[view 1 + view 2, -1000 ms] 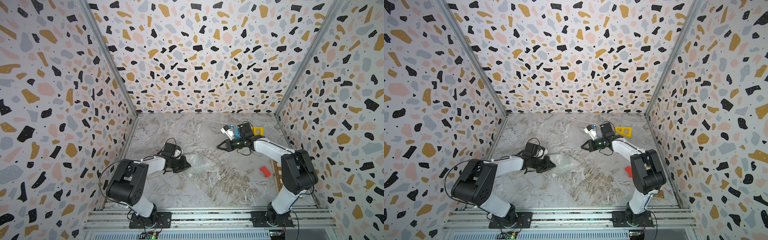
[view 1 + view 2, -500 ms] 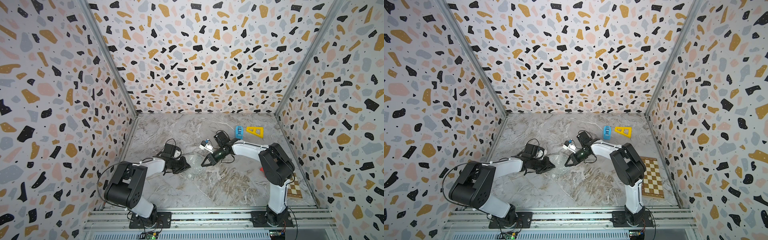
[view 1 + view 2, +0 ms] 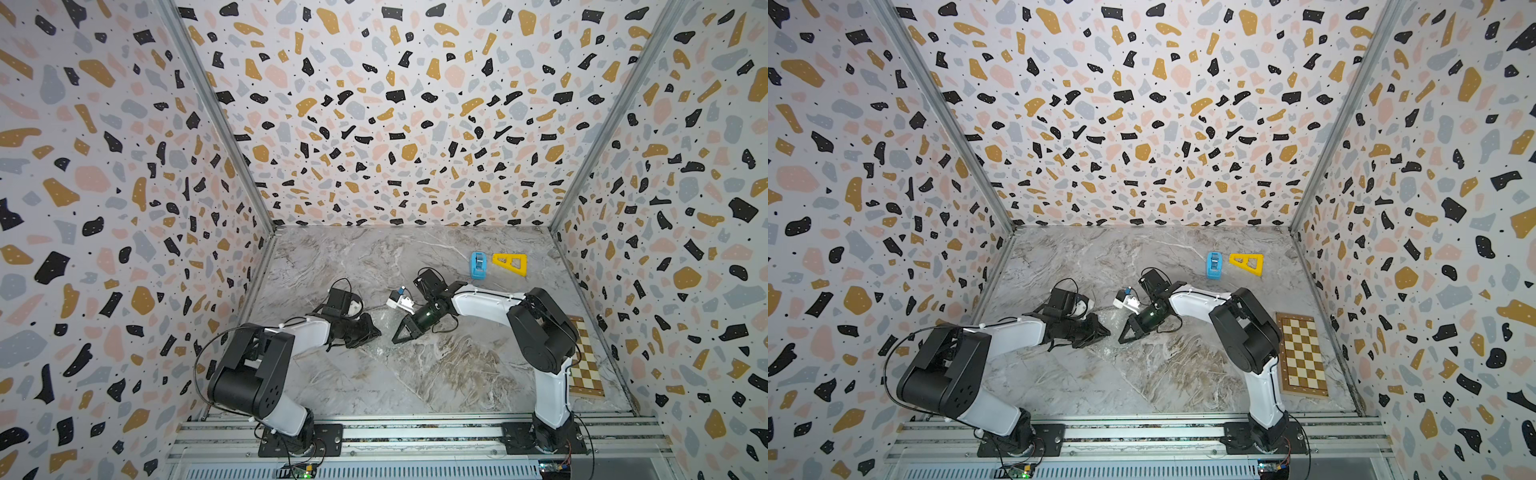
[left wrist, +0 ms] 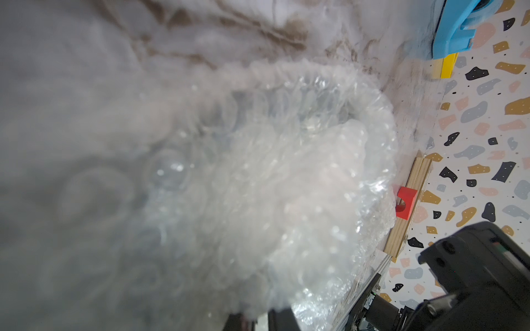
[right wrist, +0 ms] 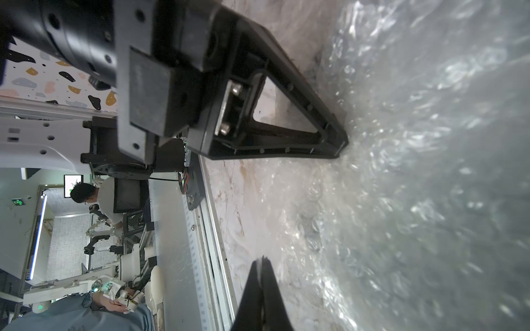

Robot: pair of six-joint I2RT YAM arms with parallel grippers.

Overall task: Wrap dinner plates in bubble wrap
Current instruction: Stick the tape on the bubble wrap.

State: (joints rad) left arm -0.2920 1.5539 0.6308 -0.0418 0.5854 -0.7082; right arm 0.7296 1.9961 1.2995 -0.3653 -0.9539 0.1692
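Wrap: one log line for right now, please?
wrap: bunched | left claw: shut on wrap | right claw: shut, empty

Grey marble-patterned tabletop (image 3: 332, 257), walled on three sides. Brown-and-cream chessboard (image 3: 1302, 359) flat along one side wall. Small red block (image 4: 405, 202) just beside the chessboard's edge. Clear bubble wrap (image 3: 1163, 365) bunched inward of the chessboard, mid-table. Blue tape dispenser (image 3: 478, 265) and yellow triangle (image 3: 510, 264) side by side, beyond the chessboard toward the back wall.

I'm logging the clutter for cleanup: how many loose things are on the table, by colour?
Blue: 1, dispenser
Yellow: 1, triangle
Red: 1, block
Brown-and-cream: 1, chessboard
Clear: 1, bubble wrap
Total: 5
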